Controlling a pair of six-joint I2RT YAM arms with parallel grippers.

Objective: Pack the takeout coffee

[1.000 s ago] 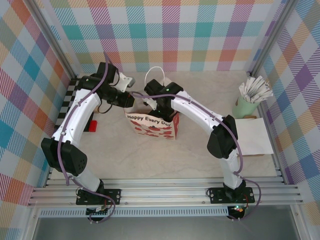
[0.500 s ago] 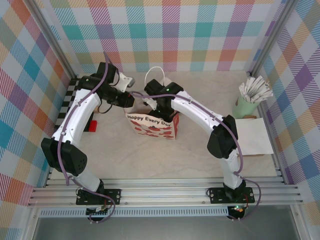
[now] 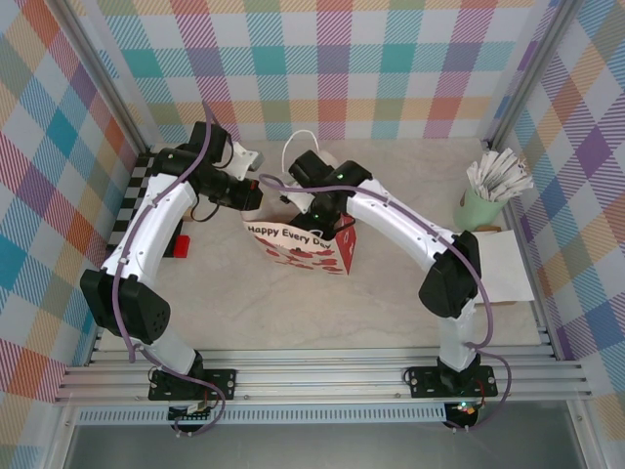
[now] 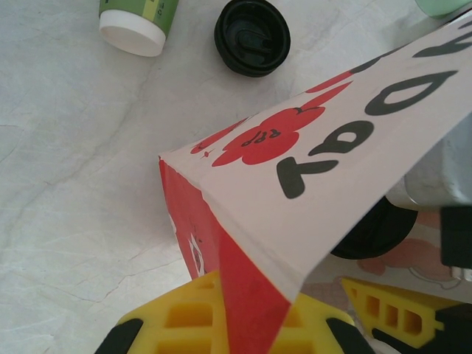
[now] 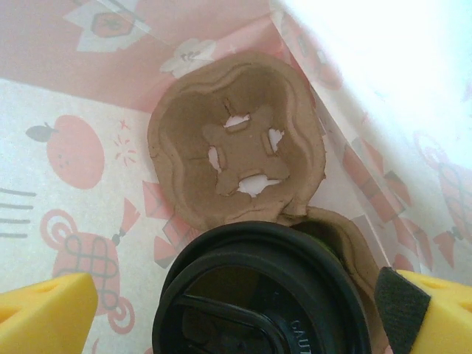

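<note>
Right gripper (image 5: pixel 236 310), reached down through the mouth of the paper gift bag (image 3: pixel 298 249). Its yellow jaws stand wide, one on each side of the takeout coffee (image 5: pixel 258 287). There is clear space between one finger and the black lid. The other pad is close against the lid's rim, and whether it touches cannot be told. Nothing is being squeezed.

The cup sits low in one well of a brown pulp cup carrier (image 5: pixel 236 147) that lies on the printed floor of the bag. The neighbouring well is empty, its cut flaps showing. The carrier is there, one judges, to keep the cup upright once the bag is lifted. The wide jaws suit a cup already seated, so the placing looks done. What is left for this arm is a straight withdrawal upward that catches neither lid nor bag wall.

Left gripper (image 4: pixel 302 310). Its jaws are closed narrow on the bag's rim at a corner, where the white front panel meets the red side gusset. The hold appears meant to keep the mouth spread, and to stop the light bag sliding or tipping while the other arm works inside it.

Outside the bag, on the table (image 4: pixel 66 184), are a loose black lid (image 4: pixel 252 37) and, near it, a green cup (image 4: pixel 136 18), white at one end. Neither belongs in the bag. By the table's right edge, well apart, stands a green cup of white packets (image 3: pixel 493 186).
</note>
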